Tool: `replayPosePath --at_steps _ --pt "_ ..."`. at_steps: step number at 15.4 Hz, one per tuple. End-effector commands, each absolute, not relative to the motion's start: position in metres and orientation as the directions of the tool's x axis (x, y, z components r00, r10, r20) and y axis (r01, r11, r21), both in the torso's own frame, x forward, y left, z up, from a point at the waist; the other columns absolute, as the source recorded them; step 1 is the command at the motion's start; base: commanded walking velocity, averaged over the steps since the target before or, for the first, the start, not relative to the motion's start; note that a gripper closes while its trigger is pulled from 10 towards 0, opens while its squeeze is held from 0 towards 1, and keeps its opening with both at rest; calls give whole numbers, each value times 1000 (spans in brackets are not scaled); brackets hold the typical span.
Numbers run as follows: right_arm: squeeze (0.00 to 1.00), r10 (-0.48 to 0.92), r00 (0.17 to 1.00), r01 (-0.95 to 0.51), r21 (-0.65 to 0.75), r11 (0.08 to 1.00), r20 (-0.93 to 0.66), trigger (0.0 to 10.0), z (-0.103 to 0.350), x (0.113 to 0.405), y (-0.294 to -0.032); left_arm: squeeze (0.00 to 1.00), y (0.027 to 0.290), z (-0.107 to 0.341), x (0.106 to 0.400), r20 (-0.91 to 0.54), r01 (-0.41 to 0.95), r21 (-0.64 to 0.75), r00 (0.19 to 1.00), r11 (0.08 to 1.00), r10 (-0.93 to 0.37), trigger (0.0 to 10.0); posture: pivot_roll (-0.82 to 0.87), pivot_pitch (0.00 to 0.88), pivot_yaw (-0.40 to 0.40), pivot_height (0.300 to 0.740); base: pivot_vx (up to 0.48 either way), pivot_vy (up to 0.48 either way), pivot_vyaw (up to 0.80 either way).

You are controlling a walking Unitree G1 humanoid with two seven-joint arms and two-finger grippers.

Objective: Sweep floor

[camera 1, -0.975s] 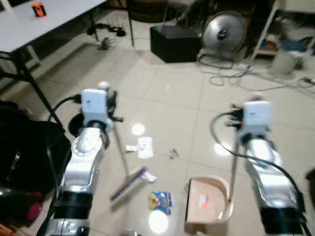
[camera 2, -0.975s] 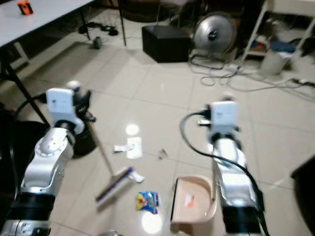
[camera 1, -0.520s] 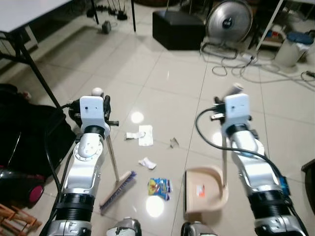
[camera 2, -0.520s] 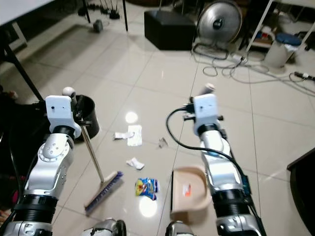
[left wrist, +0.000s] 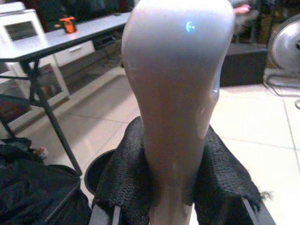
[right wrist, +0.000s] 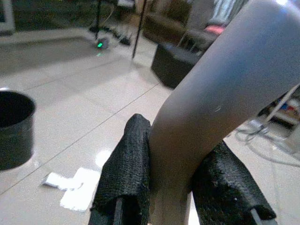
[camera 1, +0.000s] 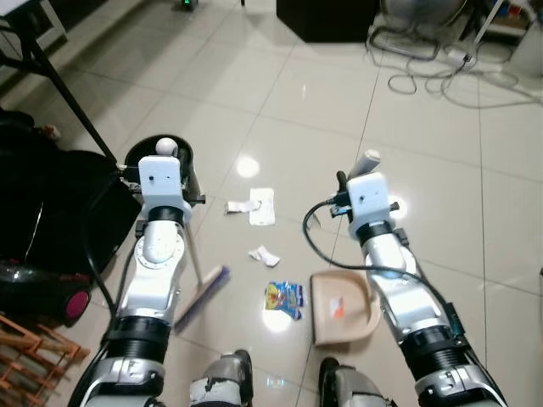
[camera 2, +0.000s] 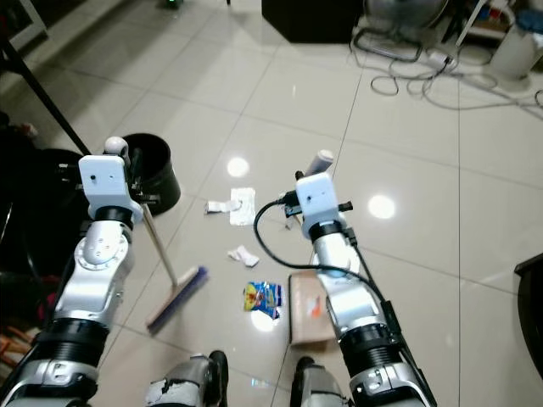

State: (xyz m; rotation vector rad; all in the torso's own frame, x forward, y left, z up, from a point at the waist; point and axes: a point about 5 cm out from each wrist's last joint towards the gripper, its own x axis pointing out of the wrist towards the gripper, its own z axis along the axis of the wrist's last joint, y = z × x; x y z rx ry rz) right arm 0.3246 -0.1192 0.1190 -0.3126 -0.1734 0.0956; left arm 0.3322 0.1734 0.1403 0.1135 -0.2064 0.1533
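**Sweeping litter toward the dustpan**

Holding a tool in each arm, the robot stands over a small scatter of rubbish on the pale tiled floor (camera 1: 424,136). The left gripper (left wrist: 161,206) is clenched on the broom handle (left wrist: 176,103), its black padded fingers (left wrist: 124,187) pressed to either side of the pale rounded grip. The right gripper (right wrist: 171,197) is clamped the same way on the dustpan handle (right wrist: 206,108).

The dustpan (camera 1: 344,307) is the landmark: a beige scoop lying flat on the tiles. Just short of its open side is a colourful wrapper (camera 1: 282,298). Farther out on that side lie a crumpled white scrap (camera 1: 264,254), then a flat white paper (camera 1: 261,206) with a smaller piece beside it. The broom head (camera 1: 204,295) rests on the floor beyond the wrapper, well apart from the pan, its thin shaft slanting up to the left gripper. A black bin (camera 2: 151,174) stands farthest off.

The step in hand looks like gathering: the litter is not yet in the pan. Next the broom likely needs to reach behind the white scraps and draw them toward the pan's mouth while the right arm keeps it flat.
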Motion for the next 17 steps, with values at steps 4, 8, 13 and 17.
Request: replayPosePath --at_steps 4,8,13,17 --pt "0 166 947 -62 -354 933 274 10000 124 323 -99 0 164 133 337 231 -177 56 960 983 160 10000 83 306 34 740 0 0 0" --pt "0 292 931 -181 -420 889 218 10000 109 318 -69 0 155 126 344 204 -153 66 969 986 137 10000 76 321 38 740 0 0 0" --pt "0 333 920 -186 -516 836 208 10000 103 317 -50 0 154 119 347 186 -154 65 973 986 140 10000 60 327 35 740 0 0 0" --pt "0 254 949 -172 -370 913 188 10000 103 318 -43 0 147 116 351 159 -161 7 975 987 157 10000 44 331 43 740 0 0 0"
